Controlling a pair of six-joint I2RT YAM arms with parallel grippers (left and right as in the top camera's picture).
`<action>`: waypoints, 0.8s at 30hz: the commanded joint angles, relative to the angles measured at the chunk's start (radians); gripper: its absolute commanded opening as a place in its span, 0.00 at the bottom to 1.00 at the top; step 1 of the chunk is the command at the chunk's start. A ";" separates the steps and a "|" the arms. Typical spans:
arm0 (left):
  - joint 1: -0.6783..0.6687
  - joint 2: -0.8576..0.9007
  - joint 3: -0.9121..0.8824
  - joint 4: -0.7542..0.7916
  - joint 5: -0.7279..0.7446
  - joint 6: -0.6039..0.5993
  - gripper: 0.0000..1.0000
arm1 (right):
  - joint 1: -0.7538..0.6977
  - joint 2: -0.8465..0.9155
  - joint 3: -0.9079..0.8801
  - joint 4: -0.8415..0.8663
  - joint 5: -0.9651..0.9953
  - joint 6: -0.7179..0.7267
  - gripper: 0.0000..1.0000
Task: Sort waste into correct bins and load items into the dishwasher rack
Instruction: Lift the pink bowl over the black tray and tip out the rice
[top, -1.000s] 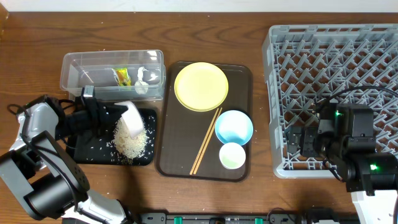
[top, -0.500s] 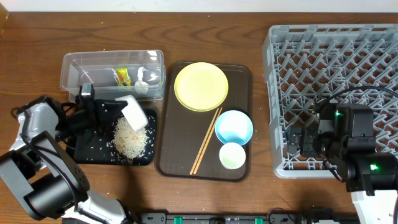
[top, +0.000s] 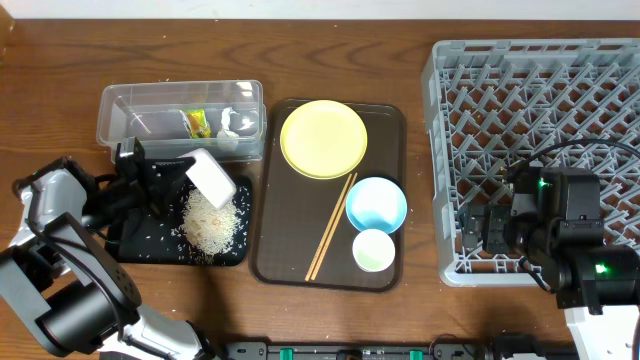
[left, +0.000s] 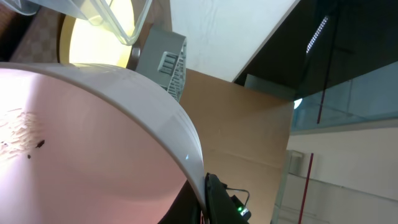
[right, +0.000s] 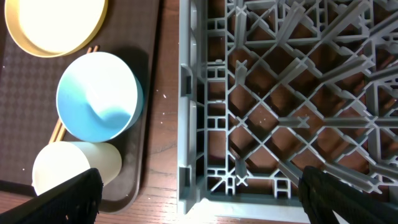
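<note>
Above the black tray (top: 135, 242), the left pincer (top: 183, 172) sits level, gripping the tilted white bowl (top: 212, 180).

Overhead we look straight down on the table (top: 330, 30) and dishwasher rack (top: 530, 48). Our right wrist view faces down, close over a rack corner, sharing with overhead the light blue bowl (right: 96, 96) and cup (right: 74, 165) beside it. Our left wrist view, tight against the white bowl (left: 93, 137), tilts up toward the rack.

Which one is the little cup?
Find the dark brown tray in the middle of the table. At its near right corner, next to the light blue bowl, sits the small pale cup. It is smaller than the bowl and creamy, not blue.
</note>
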 joint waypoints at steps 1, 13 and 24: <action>0.008 0.003 -0.002 -0.006 0.030 0.009 0.06 | 0.009 -0.004 0.016 -0.002 -0.005 0.012 0.99; 0.034 0.000 -0.002 0.093 0.031 -0.009 0.06 | 0.009 -0.004 0.016 -0.003 -0.005 0.012 0.99; 0.037 0.000 -0.002 0.110 -0.025 0.028 0.06 | 0.009 -0.004 0.016 -0.005 -0.005 0.012 0.99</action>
